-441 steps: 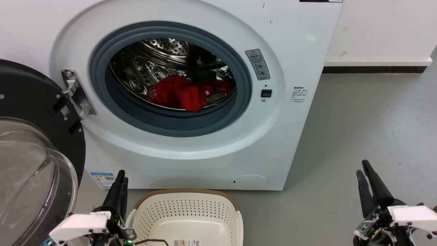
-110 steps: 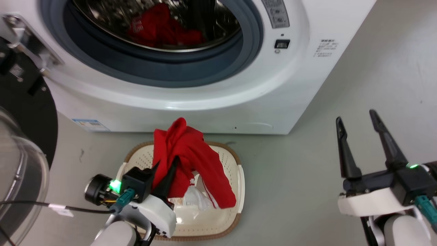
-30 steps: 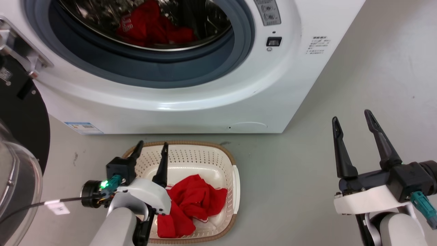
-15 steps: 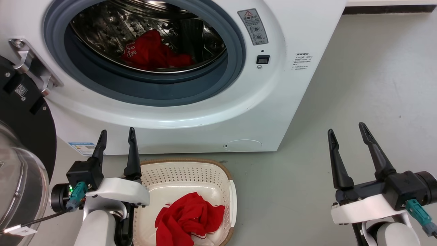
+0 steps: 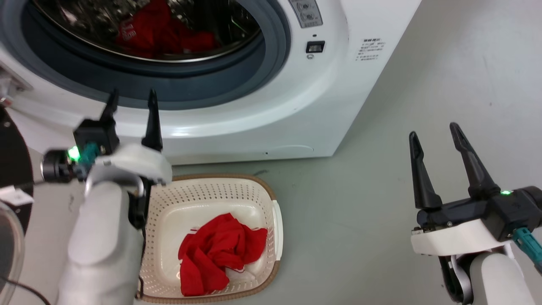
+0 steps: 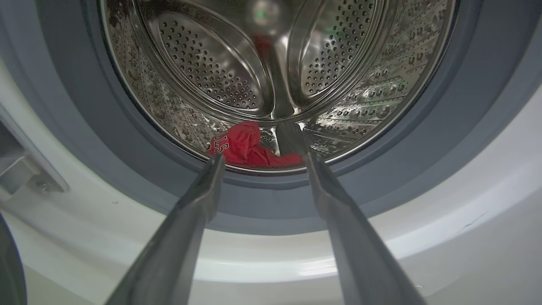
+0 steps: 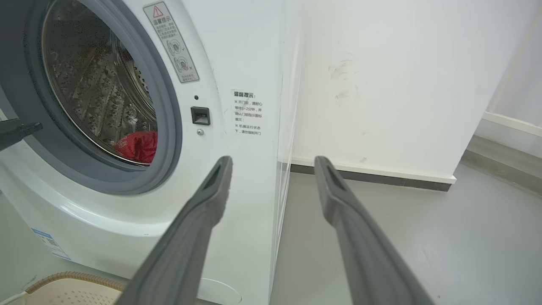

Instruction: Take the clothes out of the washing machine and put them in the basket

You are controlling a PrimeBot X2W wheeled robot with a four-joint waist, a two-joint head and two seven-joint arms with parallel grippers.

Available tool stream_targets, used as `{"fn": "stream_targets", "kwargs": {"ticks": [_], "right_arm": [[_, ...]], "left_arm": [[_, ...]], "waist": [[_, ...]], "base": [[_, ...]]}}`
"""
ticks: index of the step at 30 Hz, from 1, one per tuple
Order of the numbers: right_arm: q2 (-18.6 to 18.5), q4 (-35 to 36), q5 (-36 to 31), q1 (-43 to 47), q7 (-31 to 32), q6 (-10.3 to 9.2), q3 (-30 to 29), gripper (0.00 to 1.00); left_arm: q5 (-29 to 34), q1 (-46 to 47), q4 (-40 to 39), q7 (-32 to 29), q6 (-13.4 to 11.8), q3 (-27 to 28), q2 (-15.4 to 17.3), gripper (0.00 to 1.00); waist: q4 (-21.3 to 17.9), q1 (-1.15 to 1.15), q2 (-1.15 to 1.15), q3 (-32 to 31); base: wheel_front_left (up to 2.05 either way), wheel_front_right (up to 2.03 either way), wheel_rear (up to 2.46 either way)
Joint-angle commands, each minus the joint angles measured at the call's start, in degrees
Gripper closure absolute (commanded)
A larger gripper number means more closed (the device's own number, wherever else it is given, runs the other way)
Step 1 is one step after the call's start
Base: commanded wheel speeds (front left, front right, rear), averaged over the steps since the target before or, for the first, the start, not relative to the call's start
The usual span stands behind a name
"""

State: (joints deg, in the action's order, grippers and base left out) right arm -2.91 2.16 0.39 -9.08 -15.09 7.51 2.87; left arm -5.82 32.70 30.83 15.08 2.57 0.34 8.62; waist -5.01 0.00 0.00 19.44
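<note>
Left tool (image 5: 133,95): fingers apart, empty, aimed at the porthole of the large white front-loading washing machine (image 5: 262,110). Right tool (image 5: 433,131): also apart and empty, well off to the side over the grey floor (image 5: 360,203). Risks: the bright red fabric garment with white lettering (image 6: 241,146) lies low at the front of the perforated steel drum (image 6: 203,80), just behind the grey rubber door seal (image 6: 262,203) and beside a drum paddle (image 6: 288,137). So my fingertips (image 6: 214,169) could catch the seal lip going in. A shallow pinch might take one fold only, and the rest would drag or drop short. My left forearm hangs over the left edge of the cream perforated plastic basket with brown woven-look rim (image 5: 220,178) and could nudge it. Contents: the drum holds that one garment. The basket, just in front of the machine base, holds one crumpled red garment with white trim (image 5: 216,250), with room to spare.
</note>
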Motion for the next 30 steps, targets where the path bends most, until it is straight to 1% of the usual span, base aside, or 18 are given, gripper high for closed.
{"fn": "stream_targets", "kwargs": {"ticks": [1, 6, 13, 16, 18, 22, 25, 30], "right_arm": [[0.07, 0.38, 0.1, -0.83, -0.12, -0.04, 0.07, 0.0], [0.07, 0.83, 0.73, -2.86, -0.12, -0.04, 0.22, 0.0], [0.07, 1.61, 1.66, -5.3, -0.12, -0.04, 0.64, 0.0], [0.07, 2.07, 2.0, -6.54, -0.12, -0.04, 0.8, 0.0], [0.07, 2.28, 2.39, -7.21, -0.12, -0.04, 1.06, 0.0], [0.09, 2.77, 3.18, -8.56, -0.12, -0.04, 1.49, 0.0], [0.08, 3.16, 3.83, -9.23, -0.11, -0.04, 1.48, 0.0], [0.08, 3.58, 5.29, -10.28, -0.12, -0.04, 1.77, 0.0]], "left_arm": [[0.42, 1.48, 0.28, 0.13, 0.15, -0.15, 0.36, 0.0], [2.03, 12.33, 8.73, 0.11, 0.31, -1.25, 2.88, 0.0], [3.77, 26.26, 18.92, -2.28, 0.34, -2.79, 6.01, 0.0], [4.03, 32.05, 22.76, -3.67, 0.84, -2.88, 8.43, 0.0], [3.83, 34.66, 25.17, -4.85, 0.96, -2.96, 8.7, 0.0], [4.6, 40.82, 28.54, -8.26, 1.56, -3.56, 12.09, 0.0], [4.94, 44.7, 31.01, -11.58, 2.52, -4.54, 13.51, 0.0], [5.41, 50.82, 34.26, -16.59, 3.18, -5.62, 16.21, 0.0]], "waist": [[-1.04, 0.0, 0.0, 2.16], [-2.35, 0.0, 0.0, 6.27], [-3.95, 0.0, 0.0, 11.17], [-4.71, 0.0, 0.0, 13.4], [-5.39, 0.0, 0.0, 14.58], [-6.82, 0.0, 0.0, 17.15], [-7.59, 0.0, 0.0, 18.95], [-8.96, 0.0, 0.0, 21.52]], "base": [[0.0, 0.0, 0.0], [0.0, 0.0, 0.0], [0.0, 0.0, 0.0], [0.0, 0.0, 0.0], [0.0, 0.0, 0.0], [0.0, 0.0, 0.0], [0.0, 0.0, 0.0], [0.0, 0.0, 0.0]]}}
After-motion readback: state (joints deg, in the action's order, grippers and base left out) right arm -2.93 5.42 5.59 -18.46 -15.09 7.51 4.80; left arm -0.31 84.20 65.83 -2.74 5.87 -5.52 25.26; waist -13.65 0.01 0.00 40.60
